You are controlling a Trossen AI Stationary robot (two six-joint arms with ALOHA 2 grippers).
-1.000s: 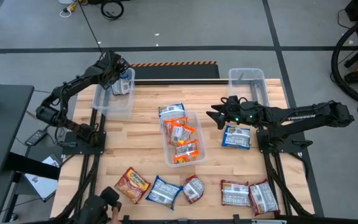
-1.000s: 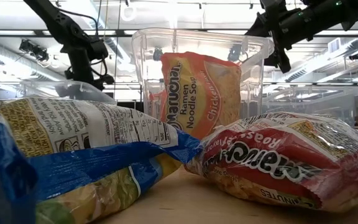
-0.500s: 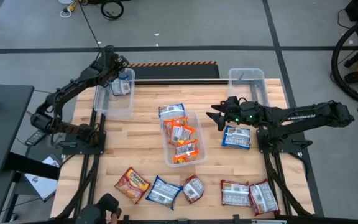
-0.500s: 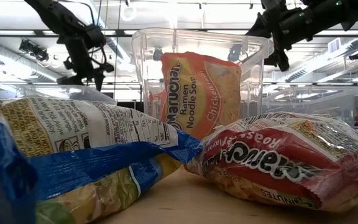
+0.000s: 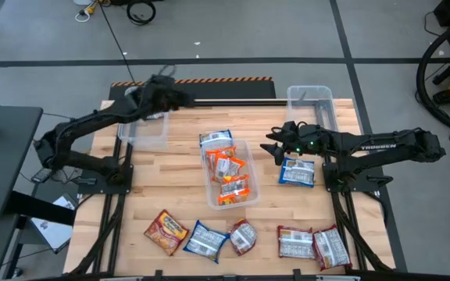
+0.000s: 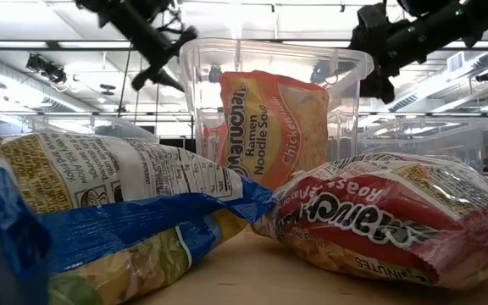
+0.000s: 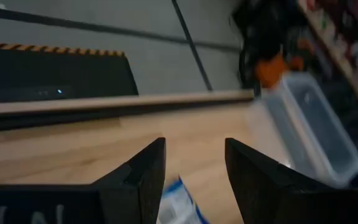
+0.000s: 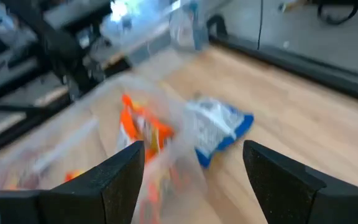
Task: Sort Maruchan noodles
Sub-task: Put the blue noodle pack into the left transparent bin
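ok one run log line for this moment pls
left claw: open, empty, over table's far edge by left bin | right claw: open, empty, beside middle bin | orange packets: in middle bin | blue packet: on table under right arm

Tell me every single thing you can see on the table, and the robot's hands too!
Table: one, light wood, under everything.
Bins: three, clear plastic; left bin, middle bin, right bin.
Orange packets in the middle bin: about three, orange, piled inside.
Front orange packet: one, orange, left end of the front row.
Blue packets: at least four, blue; one in the left bin, one at the middle bin's far end, one right of that bin, one in the front row.
Red packets: three, dark red, front row.
Left hand: one, dark, open and empty, by the left bin's far corner.
Right hand: one, dark, open and empty, right of the middle bin.
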